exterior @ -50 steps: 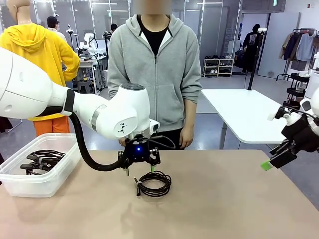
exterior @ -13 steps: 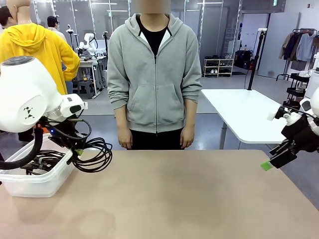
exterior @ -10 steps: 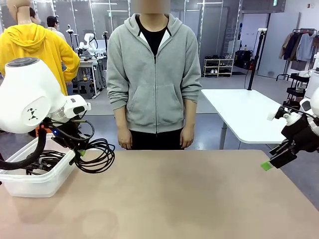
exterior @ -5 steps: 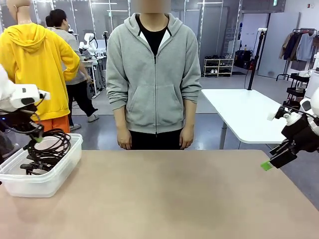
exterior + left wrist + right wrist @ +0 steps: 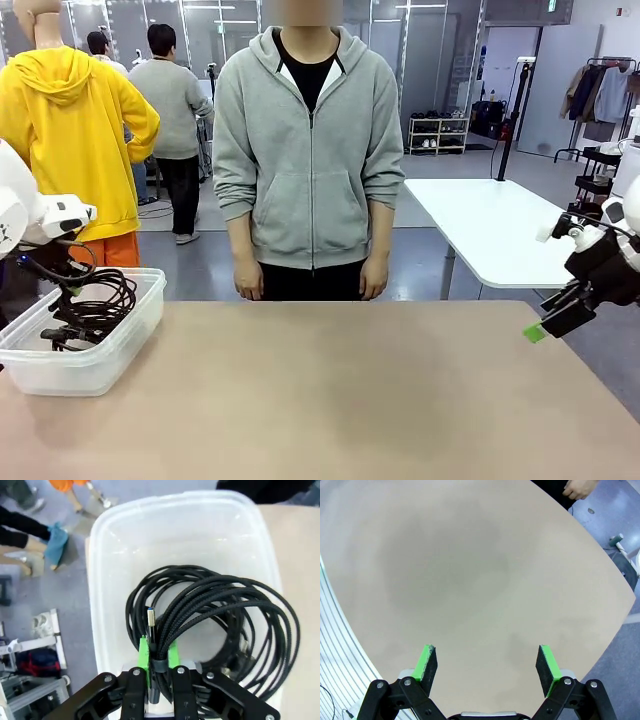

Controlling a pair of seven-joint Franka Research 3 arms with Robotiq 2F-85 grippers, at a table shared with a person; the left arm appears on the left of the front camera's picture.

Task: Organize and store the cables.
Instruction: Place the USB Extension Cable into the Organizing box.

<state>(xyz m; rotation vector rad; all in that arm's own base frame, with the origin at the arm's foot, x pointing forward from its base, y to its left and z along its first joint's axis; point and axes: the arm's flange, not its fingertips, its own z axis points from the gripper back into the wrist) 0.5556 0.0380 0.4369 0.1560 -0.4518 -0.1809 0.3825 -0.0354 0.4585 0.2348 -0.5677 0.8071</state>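
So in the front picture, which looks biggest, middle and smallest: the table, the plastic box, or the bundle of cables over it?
1. The table, by far the largest.
2. The plastic box.
3. The bundle of cables, smallest, hanging into the box.

All three sit at similar nearness, so the order is safe.

Bright, even overhead indoor light, soft shadows, sharp focus; both wrist views bulge at their edges.
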